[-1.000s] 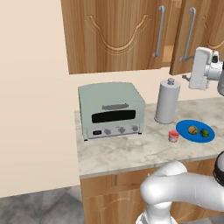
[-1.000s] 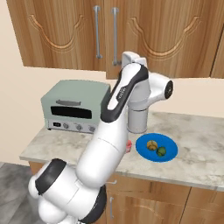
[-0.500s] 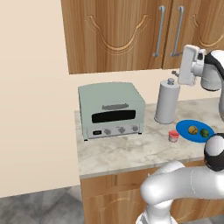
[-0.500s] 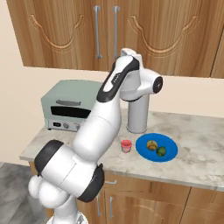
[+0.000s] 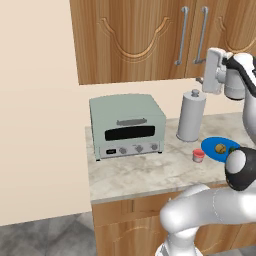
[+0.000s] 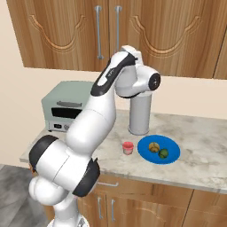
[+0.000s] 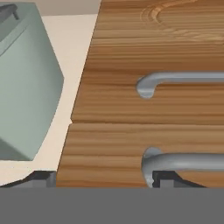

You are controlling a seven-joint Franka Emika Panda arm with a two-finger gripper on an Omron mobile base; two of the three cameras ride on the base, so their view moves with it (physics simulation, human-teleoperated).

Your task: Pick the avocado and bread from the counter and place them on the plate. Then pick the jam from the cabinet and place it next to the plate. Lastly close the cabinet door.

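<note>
End effector at cabinet door seam, handles close

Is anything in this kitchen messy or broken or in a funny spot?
Nothing stands out. The avocado and bread sit on the blue plate, and the little red jam jar stands upright on the counter beside it. The cabinet doors look shut, and nothing is spilled or tipped.

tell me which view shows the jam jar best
The right base view: the jam stands unobstructed on the counter, just left of the plate. The left base view shows it smaller, beside the plate's edge.
</note>
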